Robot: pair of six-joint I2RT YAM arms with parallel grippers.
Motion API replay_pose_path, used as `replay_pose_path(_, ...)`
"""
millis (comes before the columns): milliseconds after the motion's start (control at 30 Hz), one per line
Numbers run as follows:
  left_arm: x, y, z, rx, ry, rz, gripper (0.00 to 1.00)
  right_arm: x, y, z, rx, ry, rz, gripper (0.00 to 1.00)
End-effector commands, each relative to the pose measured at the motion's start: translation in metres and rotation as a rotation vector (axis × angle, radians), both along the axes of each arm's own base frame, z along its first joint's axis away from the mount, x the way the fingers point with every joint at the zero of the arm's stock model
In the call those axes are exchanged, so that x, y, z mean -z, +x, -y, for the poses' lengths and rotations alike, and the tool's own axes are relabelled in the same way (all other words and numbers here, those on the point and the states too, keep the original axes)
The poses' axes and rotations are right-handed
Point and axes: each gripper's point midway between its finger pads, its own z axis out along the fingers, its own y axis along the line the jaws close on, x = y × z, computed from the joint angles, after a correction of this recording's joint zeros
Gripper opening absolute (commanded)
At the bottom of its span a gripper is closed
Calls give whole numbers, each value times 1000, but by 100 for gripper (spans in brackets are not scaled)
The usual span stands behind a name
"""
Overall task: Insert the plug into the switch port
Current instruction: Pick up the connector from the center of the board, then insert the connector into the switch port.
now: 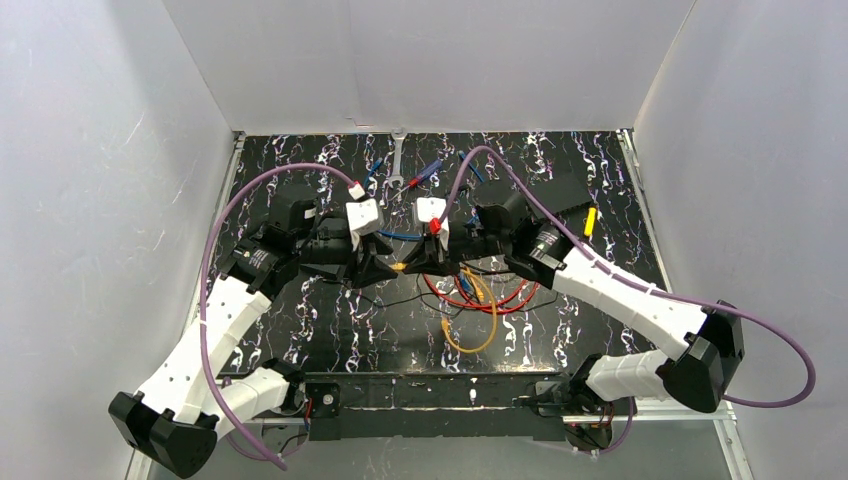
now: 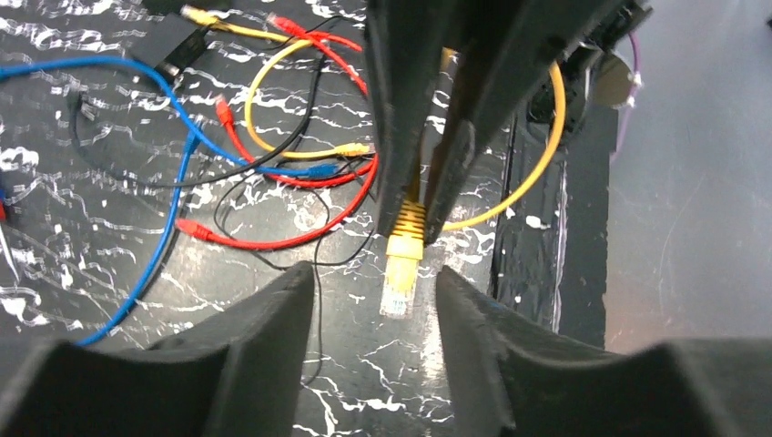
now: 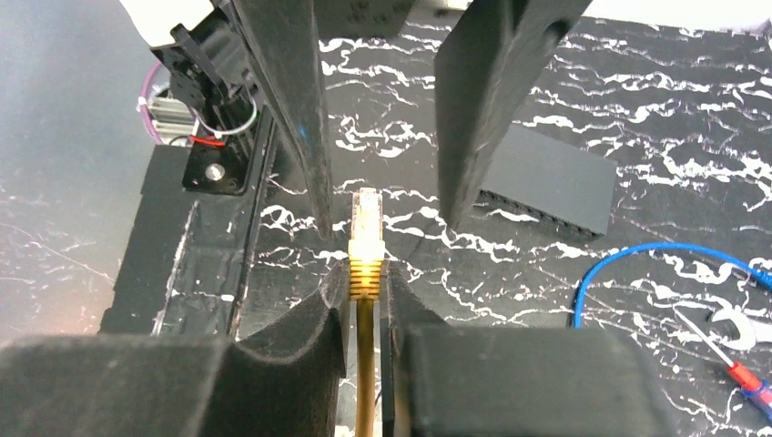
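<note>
The plug (image 3: 367,218) is a yellow network plug with a ribbed boot, on a yellow cable. My right gripper (image 3: 366,273) is shut on the boot, and the clear tip sticks out past its fingers. My left gripper (image 2: 375,291) is open. Its two fingers stand on either side of the plug (image 2: 401,273) without touching it. In the top view both grippers meet above the table's middle, left gripper (image 1: 385,268) facing right gripper (image 1: 425,262). The switch (image 3: 546,182) lies flat on the table beyond the left fingers, a black box with sockets along its near edge.
Red, blue, yellow and black cables (image 1: 480,295) lie tangled on the marbled black table below the grippers. A wrench (image 1: 398,160) lies at the far edge. A small yellow item (image 1: 590,220) sits at the right. White walls close in three sides.
</note>
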Motion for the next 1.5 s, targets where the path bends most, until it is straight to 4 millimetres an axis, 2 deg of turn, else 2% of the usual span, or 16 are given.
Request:
replay_pose_path(0, 6, 22, -8, -135, 44, 16, 55, 1, 11, 3, 77, 37, 46, 1)
replay_pose_path(133, 10, 50, -22, -304, 90, 30, 64, 18, 21, 3, 127, 38, 60, 1)
replay_pose_path(400, 31, 126, -77, -748, 164, -47, 76, 56, 38, -2, 208, 51, 60, 1)
replay_pose_path(467, 39, 143, -93, -860, 166, -96, 83, 65, 41, -3, 220, 46, 59, 1)
replay_pose_path(500, 43, 151, -100, -901, 172, -119, 95, 68, 43, -3, 227, 46, 61, 1)
replay_pose_path(533, 47, 157, -107, -937, 174, -141, 98, 73, 44, -3, 233, 40, 59, 1)
replay_pose_path(733, 72, 196, -143, -1113, 176, -268, 98, 90, 51, -6, 257, 32, 61, 1)
replay_pose_path(1000, 130, 240, -176, -1206, 251, -452, 96, 107, 59, -8, 289, 11, 56, 1)
replay_pose_path(1333, 189, 263, -178, -1146, 345, -615, 93, 135, 64, -12, 299, -42, 18, 1)
replay_pose_path(1467, 211, 269, -171, -1111, 352, -680, 92, 147, 67, -15, 303, -66, -1, 1)
